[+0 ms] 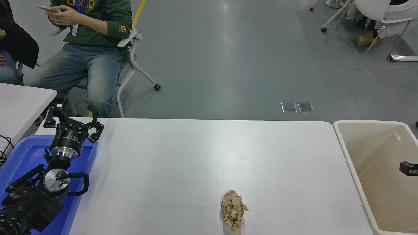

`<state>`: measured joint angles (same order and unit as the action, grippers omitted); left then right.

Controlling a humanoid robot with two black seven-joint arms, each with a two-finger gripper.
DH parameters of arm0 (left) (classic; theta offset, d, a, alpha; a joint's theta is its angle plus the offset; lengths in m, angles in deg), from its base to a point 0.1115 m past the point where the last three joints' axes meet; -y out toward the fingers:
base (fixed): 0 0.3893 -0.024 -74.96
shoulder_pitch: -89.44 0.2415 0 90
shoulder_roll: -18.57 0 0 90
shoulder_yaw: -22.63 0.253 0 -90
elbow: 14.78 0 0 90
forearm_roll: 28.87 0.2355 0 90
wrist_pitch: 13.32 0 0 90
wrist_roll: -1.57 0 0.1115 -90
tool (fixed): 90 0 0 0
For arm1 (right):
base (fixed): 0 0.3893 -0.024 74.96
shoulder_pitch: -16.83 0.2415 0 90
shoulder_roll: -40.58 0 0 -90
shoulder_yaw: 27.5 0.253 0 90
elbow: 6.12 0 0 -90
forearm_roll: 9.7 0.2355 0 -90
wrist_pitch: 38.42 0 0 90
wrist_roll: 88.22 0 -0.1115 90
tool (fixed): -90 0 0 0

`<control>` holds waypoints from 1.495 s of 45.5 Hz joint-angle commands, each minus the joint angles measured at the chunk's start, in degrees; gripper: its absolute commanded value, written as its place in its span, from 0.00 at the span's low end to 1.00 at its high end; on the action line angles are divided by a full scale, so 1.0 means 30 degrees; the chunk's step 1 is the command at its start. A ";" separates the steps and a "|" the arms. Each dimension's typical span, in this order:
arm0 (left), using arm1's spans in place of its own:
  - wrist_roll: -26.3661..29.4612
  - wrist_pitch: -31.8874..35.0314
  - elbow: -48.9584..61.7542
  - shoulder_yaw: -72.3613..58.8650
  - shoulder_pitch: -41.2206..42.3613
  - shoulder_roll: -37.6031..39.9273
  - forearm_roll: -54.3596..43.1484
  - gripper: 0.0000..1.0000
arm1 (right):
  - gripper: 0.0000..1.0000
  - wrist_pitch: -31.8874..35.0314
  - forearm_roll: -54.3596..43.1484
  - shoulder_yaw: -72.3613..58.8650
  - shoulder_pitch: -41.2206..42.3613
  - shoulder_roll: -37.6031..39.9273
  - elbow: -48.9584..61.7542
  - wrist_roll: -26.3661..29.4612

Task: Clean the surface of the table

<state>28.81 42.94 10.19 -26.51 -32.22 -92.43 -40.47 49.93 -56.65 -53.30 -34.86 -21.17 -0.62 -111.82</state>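
Right end effector shows only as a small black tip at the right edge, hanging over the beige bin; so little of it is in view that I cannot tell whether it is wide or narrow, and nothing is seen in it. Inside the bin, the part that shows looks bare.

From that tip, the crumpled brown paper lies to the left and nearer, well apart from it, past the bin's left wall. It sits alone on the white counter, close to the near edge and right of centre. Its long axis runs roughly near-to-far, leaning slightly to the right at the near end.

Left end effector is parked at the far left over the blue tray, its fingers spread wide and holding nothing. It is also well apart from the paper.

Of the two, the right arm looks the nearer, so the coming move likely calls for a reach leftward and toward the near edge, then a carry back over the bin wall.
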 commanded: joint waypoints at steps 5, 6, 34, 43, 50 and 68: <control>0.0000 0.0000 0.0000 0.0000 0.0009 0.0000 0.0001 1.00 | 1.00 0.0108 0.1996 0.0104 0.0090 -0.0014 -0.0015 0.0016; 0.0000 0.0000 0.0000 0.0000 -0.0020 0.0000 0.0001 1.00 | 1.00 0.0108 0.2142 0.0104 0.0090 -0.0014 0.0014 0.0016; 0.0000 0.0000 0.0000 0.0000 0.0009 0.0000 0.0001 1.00 | 1.00 0.1837 0.6919 0.4084 0.0969 0.1275 -0.1098 0.0134; 0.0000 0.0000 0.0000 0.0000 0.0009 0.0000 0.0001 1.00 | 1.00 0.1719 0.7065 0.7421 0.1525 0.1392 -0.3263 0.0046; 0.0000 0.0000 0.0000 0.0000 -0.0020 0.0000 0.0001 1.00 | 1.00 0.1924 0.7212 1.4157 0.1351 0.3148 -0.7186 -0.0043; 0.0000 0.0000 0.0000 0.0000 0.0009 0.0000 0.0001 1.00 | 1.00 0.2889 1.1426 2.2777 -0.1432 0.2946 -1.2553 0.0192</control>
<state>28.81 42.93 10.18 -26.51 -32.22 -92.43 -40.47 56.02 -30.21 1.63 -35.77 -12.08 -30.28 -111.51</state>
